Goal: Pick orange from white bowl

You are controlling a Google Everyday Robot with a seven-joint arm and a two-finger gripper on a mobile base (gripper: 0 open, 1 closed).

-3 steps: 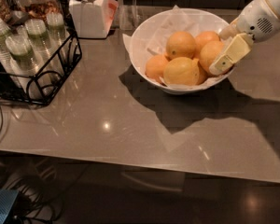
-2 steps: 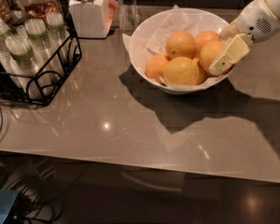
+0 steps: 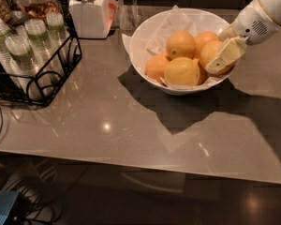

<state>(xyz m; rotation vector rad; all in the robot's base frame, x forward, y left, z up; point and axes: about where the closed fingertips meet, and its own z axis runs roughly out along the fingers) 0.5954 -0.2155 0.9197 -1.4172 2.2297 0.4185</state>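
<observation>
The white bowl [image 3: 145, 36], lined with crumpled white paper, stands at the back middle of the counter and holds several round fruits. The orange [image 3: 210, 51], deeper in colour, lies at the bowl's right side. My gripper [image 3: 219, 60] reaches in from the upper right, over the bowl's right rim, and rests against the front right side of this orange. A cream part of the gripper covers some of the orange. The orange still lies in the bowl among the others. A paler yellow-orange fruit [image 3: 180, 71] lies in front and a smaller shadowed one [image 3: 156, 67] to the left.
A white lidded jar [image 3: 88, 11] stands left of the bowl at the back. A black wire rack [image 3: 51, 78] with several lidded cups fills the left edge. The grey counter [image 3: 131, 125] ends in a front edge, with cables on the dark floor below.
</observation>
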